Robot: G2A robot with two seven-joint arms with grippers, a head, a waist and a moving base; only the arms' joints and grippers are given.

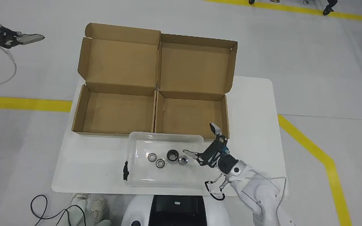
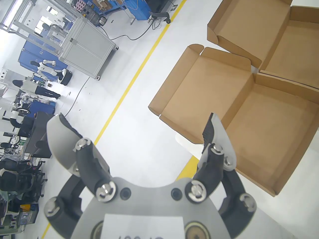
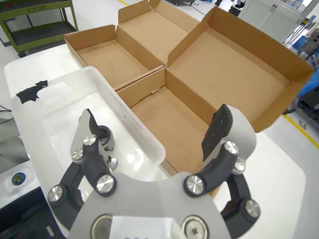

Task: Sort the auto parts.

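Several metal parts lie in a clear plastic bin point(image 1: 136, 169) at the table's front: a bearing point(image 1: 151, 156), a small ring point(image 1: 160, 163), a dark sleeve point(image 1: 172, 153) and a small shiny piece point(image 1: 182, 160). My right gripper point(image 1: 202, 141) hangs open over the bin's right end, one finger by the sleeve point(image 3: 107, 138), the other toward the right box. In the right wrist view the right gripper point(image 3: 155, 115) holds nothing. My left gripper point(image 2: 135, 123) is open and empty, far off the table's left over the floor point(image 1: 25, 38).
Two open cardboard boxes, the left box point(image 1: 116, 113) and the right box point(image 1: 189, 116), stand side by side behind the bin with lids folded back. The left box point(image 2: 269, 130) is bare inside. Black tape point(image 3: 31, 93) marks the bin's left rim.
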